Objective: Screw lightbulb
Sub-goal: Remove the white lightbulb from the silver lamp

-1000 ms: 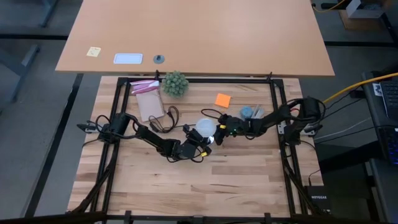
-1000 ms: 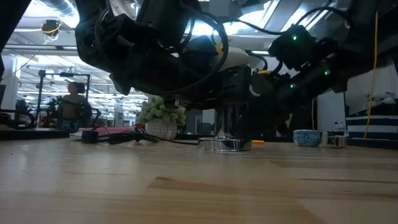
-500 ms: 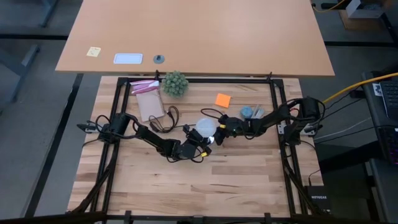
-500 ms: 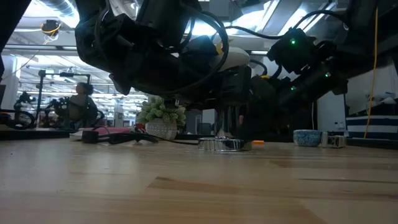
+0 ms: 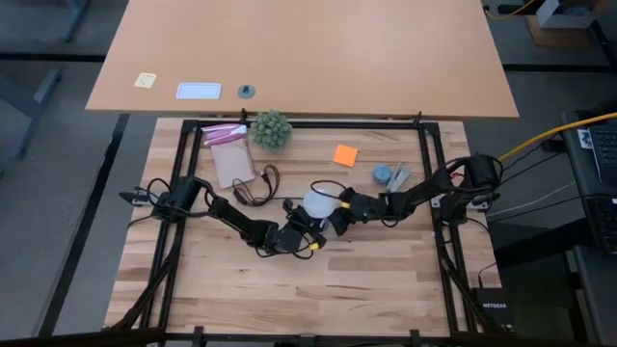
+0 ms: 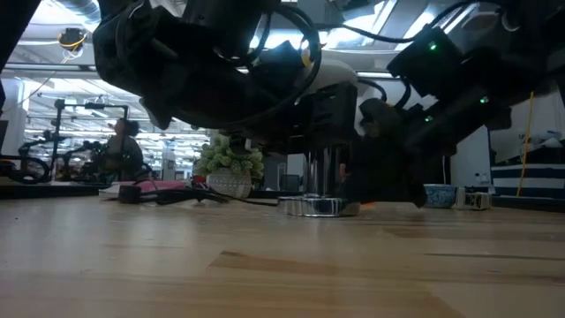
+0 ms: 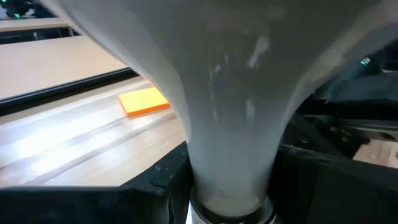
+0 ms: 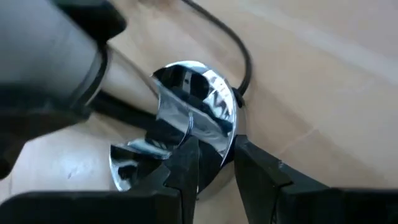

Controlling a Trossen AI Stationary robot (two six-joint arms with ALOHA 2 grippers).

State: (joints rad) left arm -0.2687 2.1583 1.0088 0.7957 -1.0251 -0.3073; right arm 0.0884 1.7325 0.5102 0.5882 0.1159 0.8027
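Fingers of the left gripper (image 5: 310, 228) pinch the lightbulb's (image 5: 317, 203) neck, holding it upright over the socket disc (image 6: 320, 206). Just right of the bulb, the right gripper (image 8: 214, 163) moves, part open, by that disc's silver rim.

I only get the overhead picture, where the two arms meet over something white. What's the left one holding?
Observer: Its wrist camera shows the left gripper clamped on the neck of the lightbulb.
Operator: And the right arm?
Observer: The right gripper is moving, part open, by the rim of the shiny socket disc.
Operator: Is the bulb in?
Observer: From table height, its metal screw end stands upright on the socket disc; how far in, I cannot tell.
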